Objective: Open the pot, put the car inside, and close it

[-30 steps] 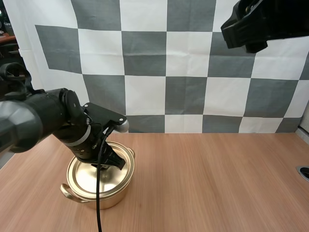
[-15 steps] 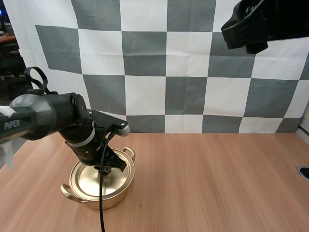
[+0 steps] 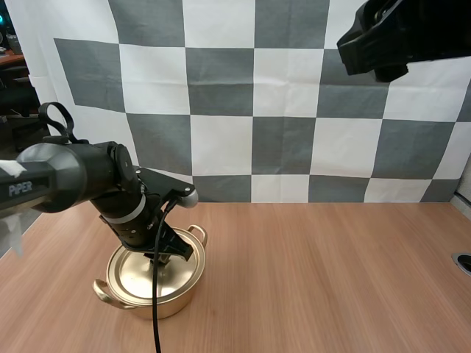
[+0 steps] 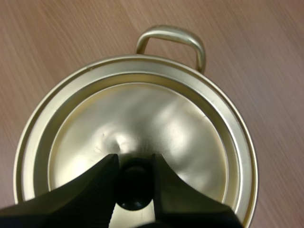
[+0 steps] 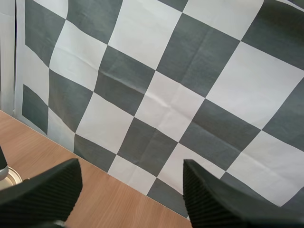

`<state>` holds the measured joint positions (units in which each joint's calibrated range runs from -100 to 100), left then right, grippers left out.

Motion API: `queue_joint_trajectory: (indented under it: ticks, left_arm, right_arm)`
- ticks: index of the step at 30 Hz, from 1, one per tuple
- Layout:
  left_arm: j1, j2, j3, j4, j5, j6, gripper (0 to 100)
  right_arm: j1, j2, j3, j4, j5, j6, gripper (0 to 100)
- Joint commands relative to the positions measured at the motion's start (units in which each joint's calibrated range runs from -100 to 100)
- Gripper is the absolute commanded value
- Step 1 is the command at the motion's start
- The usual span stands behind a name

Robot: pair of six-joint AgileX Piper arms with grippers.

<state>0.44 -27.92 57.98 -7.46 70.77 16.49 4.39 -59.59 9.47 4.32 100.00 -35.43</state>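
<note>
Wood-grain table (image 3: 316,279) is occupied at its left side by the golden pot (image 3: 160,305), which is closed by its lid (image 4: 152,118). The right gripper (image 5: 131,166) is held high, spread wide. The lid's black knob (image 4: 134,188) is pinched by the left gripper (image 4: 134,162).

"PIPER" on L arm (image 3: 20,189)

You'll find the pot (image 3: 151,283) on the table's (image 3: 331,279) left side, lid (image 4: 137,114) on it, its knob (image 4: 134,185) pinched between the left gripper's (image 4: 134,161) fingers, right gripper (image 5: 130,173) spread high above.
</note>
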Motion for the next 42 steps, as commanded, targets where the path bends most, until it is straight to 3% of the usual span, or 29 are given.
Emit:
queue_joint_trajectory:
  ticks: [1, 4, 7, 9, 10, 26, 42]
  left_arm:
    - [-0.04, 0.0, 0.1, 1.4, -2.2, -3.0, 5]
    - [-0.04, 0.0, 0.1, 3.9, -3.4, -4.9, 24]
    - [-0.04, 0.0, 0.1, 4.8, -3.4, -4.9, 59]
    - [-0.04, 0.0, 0.1, 4.8, -3.4, -4.3, 90]
    - [-0.04, 0.0, 0.1, 4.8, -3.4, -3.5, 100]
    - [-0.04, -3.7, -0.5, 4.9, -8.7, -2.3, 100]
    - [-0.04, -12.8, -4.0, 2.2, 0.1, -2.3, 100]
  right_arm:
    - [0.0, 0.1, 0.0, 0.1, 0.0, 0.0, 100]
    - [0.0, 0.1, 0.0, 0.1, 0.0, 0.0, 100]
    - [0.0, 0.1, 0.0, 0.1, 0.0, 0.0, 100]
    - [0.0, 0.1, 0.0, 0.1, 0.0, 0.0, 100]
    - [0.0, 0.1, 0.0, 0.1, 0.0, 0.0, 100]
    - [0.0, 0.1, 0.0, 0.2, 0.0, -0.3, 100]
    - [0.0, 0.1, 0.0, 1.4, 0.0, -0.4, 100]
